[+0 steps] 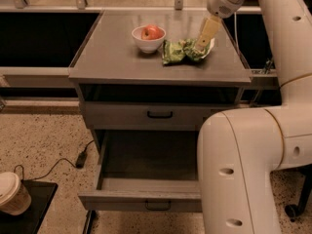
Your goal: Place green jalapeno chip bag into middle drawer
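The green jalapeno chip bag (181, 51) lies crumpled on the grey cabinet top (112, 57), just right of a white bowl (148, 43) holding a red apple (152, 32). My gripper (204, 42) comes down from the upper right and its tip is well above the bag's right end, not touching it. The middle drawer (146, 199) is pulled out low at the front, its deep tray empty, with a small black handle (157, 206).
A closed drawer front (126, 115) with a black handle sits under the top. My white arm (243, 169) fills the right foreground and covers the open drawer's right side. A paper cup (12, 193) stands on a black mat at the lower left. A cable (73, 162) lies on the floor.
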Controlling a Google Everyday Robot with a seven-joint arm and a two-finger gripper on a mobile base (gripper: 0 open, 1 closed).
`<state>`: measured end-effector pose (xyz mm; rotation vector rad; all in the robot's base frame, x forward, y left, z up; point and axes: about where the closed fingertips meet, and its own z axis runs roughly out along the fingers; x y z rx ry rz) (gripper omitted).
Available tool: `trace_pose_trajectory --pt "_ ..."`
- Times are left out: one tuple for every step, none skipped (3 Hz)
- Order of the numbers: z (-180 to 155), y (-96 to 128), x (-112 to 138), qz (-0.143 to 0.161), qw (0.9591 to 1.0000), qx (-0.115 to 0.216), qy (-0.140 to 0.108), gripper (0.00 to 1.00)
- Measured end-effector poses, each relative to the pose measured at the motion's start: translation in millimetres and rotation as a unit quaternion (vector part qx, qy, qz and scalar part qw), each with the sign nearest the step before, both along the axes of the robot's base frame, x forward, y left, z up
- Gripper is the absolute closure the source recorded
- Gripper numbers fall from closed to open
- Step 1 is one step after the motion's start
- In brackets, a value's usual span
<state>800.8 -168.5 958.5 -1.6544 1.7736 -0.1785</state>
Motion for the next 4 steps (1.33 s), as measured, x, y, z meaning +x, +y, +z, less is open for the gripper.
trace_pose_trajectory --pt "0.0 0.0 0.0 0.0 1.0 0.0 0.0 0.0" --pt "-15.7 -10.9 10.9 -0.009 0.999 0.043 -0.006 0.0" --pt "-39.6 -31.8 28.5 -0.035 0.9927 0.114 -0.016 0.0" --pt "-62.0 -45.7 47.0 -0.061 0.9813 0.181 -0.025 0.0"
